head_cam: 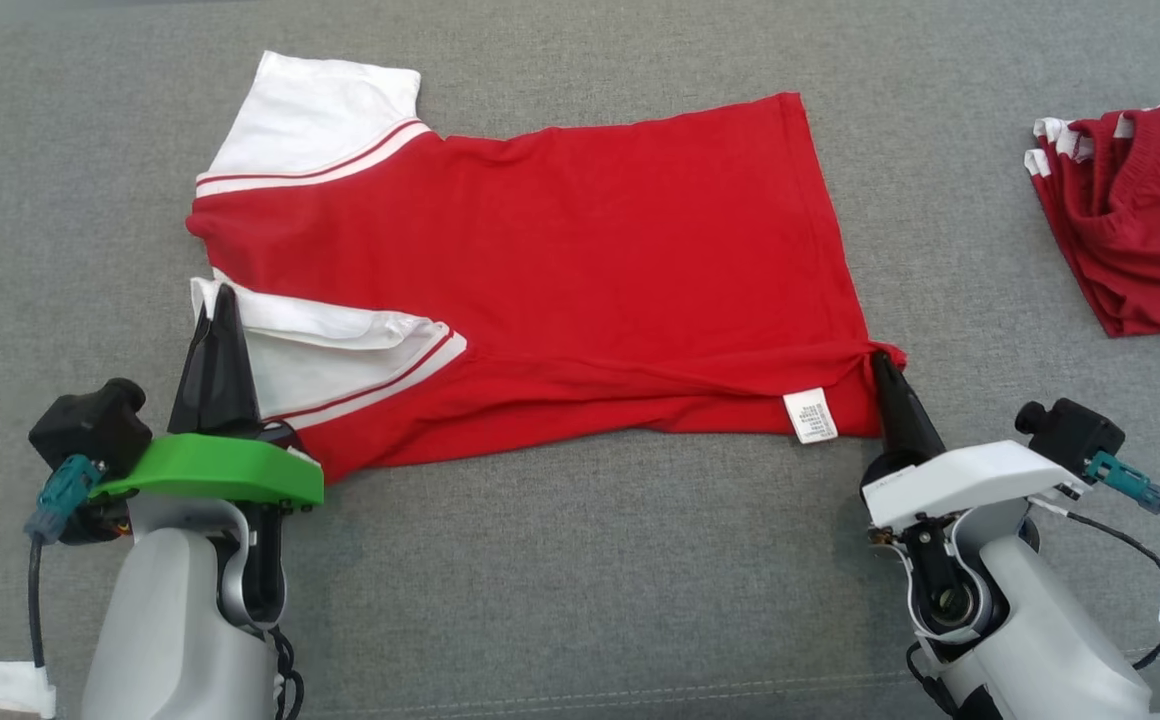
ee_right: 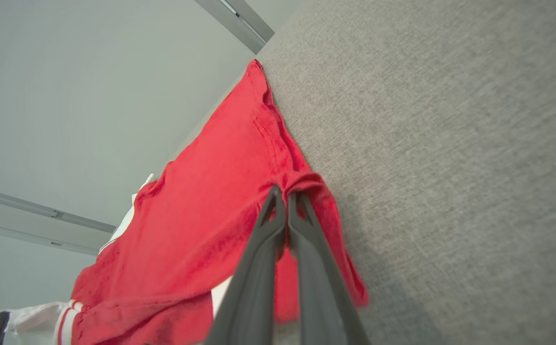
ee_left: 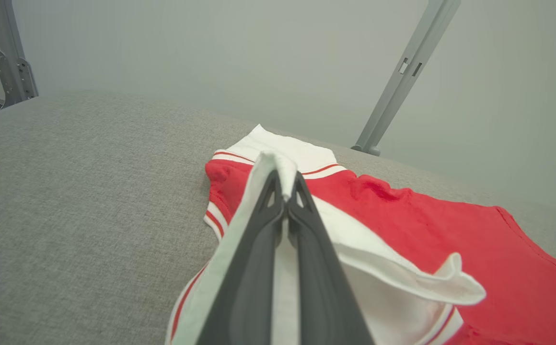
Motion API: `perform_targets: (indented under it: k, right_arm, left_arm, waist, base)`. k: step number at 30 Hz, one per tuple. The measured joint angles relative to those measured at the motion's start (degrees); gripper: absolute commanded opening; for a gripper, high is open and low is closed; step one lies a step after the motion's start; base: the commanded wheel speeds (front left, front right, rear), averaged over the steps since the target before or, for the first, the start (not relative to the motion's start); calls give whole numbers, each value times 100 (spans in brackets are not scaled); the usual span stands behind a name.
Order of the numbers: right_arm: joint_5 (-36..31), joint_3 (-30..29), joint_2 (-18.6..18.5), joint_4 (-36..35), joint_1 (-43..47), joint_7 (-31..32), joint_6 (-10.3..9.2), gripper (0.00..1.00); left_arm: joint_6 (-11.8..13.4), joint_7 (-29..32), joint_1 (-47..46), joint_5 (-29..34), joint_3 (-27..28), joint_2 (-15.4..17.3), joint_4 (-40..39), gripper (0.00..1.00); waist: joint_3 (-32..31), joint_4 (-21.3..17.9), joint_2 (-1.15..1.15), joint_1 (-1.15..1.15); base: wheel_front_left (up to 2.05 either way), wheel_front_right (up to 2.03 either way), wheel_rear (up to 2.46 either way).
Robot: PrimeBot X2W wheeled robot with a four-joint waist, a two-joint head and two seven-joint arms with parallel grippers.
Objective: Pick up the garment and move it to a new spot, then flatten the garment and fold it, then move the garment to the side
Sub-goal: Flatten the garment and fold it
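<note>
At the left, the left tool [head_cam: 223, 300] is closed, its two dark fingers pinching the white cuff of the near sleeve [head_cam: 340, 352]. The left wrist view shows the white cloth caught between the tips [ee_left: 285, 176] and curling away slack to the right. The garment [head_cam: 560, 260], a red shirt with white sleeves, lies spread across the middle of the grey cloth-covered bench [head_cam: 580, 560]. Its shoulders point to the left edge and its hem to the right, and the far sleeve [head_cam: 312, 112] lies flat toward the far edge. A white care label [head_cam: 810, 416] shows on the near side close to the hem. Just right of it, the right tool [head_cam: 882, 360] is also closed, nipping the near hem corner [ee_right: 306, 184], where the red cloth bunches into a small knot around the tips. Further right, near the right edge and well apart from the shirt, sits a pile of red clothes [head_cam: 1140, 230]. The shirt looks light, thin and limp, so it will likely sag and wrinkle between two holds and drag on the rough cover instead of sliding. It is not fragile, though a thin pinch could slip out. The corners and seams, such as the cuff, shoulder and hem, seem the best places to hold, with the cloth kept taut between them.
</note>
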Motion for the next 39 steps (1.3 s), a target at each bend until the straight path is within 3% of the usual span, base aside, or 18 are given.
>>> perform_targets:
  k: [6, 7, 8, 9, 10, 11, 12, 13, 20, 24, 31, 39]
  right_arm:
    - [-59, 240, 3, 197, -281, -4, -1, 0]
    - [-122, 282, -2, 212, -326, -4, -1, 13]
    - [-175, 320, -9, 215, -367, -4, -1, 60]
    - [-219, 325, -5, 198, -402, -4, 0, 100]
    - [-252, 323, -2, 160, -419, -4, -1, 100]
    - [-287, 325, -2, 92, -419, -4, 0, 100]
    - [-310, 312, -2, 16, -415, -4, 0, 100]
    - [-345, 291, -2, -82, -406, -4, 0, 100]
    - [-794, -441, 3, -978, 110, -5, 0, 100]
    - [-1481, -855, 1, -1311, 576, -5, 0, 100]
    - [-2242, -953, 113, -1423, 1241, 5, 0, 100]
    - [-2375, -938, 212, -1574, 1399, 219, 0, 100]
  left_arm:
    - [25, 0, -279, 152, 163, -2, 254, 0]
    - [36, 1, -297, 178, 198, -3, 308, 0]
    - [75, 1, -313, 209, 234, -5, 334, 0]
    - [76, 1, -324, 220, 267, -4, 347, 6]
    - [76, 1, -325, 227, 294, -3, 356, 17]
    - [76, 1, -323, 238, 323, -4, 354, 44]
    - [76, 1, -319, 238, 342, -5, 335, 82]
    - [76, 1, -307, 237, 358, -4, 299, 100]
    - [26, 1, 224, -25, 411, -3, -246, 100]
    - [20, 0, 755, -255, 426, -3, -568, 100]
    - [5, 0, 1621, -355, 314, -2, -463, 100]
    - [0, 176, 1848, -547, -103, 59, 133, 100]
  waist:
    - [107, -72, 0, 0]
    - [119, -87, 0, 0]
    - [130, -101, 0, 0]
    - [140, -112, 0, 0]
    - [146, -121, 0, 0]
    - [148, -123, 0, 0]
    - [143, -120, 0, 0]
    - [134, -115, 0, 0]
    - [-12, -42, 0, 0]
    - [-153, 12, 0, 0]
    - [-438, 111, 0, 0]
    - [-554, 146, 0, 0]
  base:
    - [0, 0, 0]
    - [0, 0, 0]
    - [0, 0, 0]
    - [0, 0, 0]
    - [0, 0, 0]
    - [0, 0, 0]
    - [0, 0, 0]
    - [0, 0, 0]
    - [0, 0, 0]
    - [0, 0, 0]
    - [0, 0, 0]
    - [0, 0, 0]
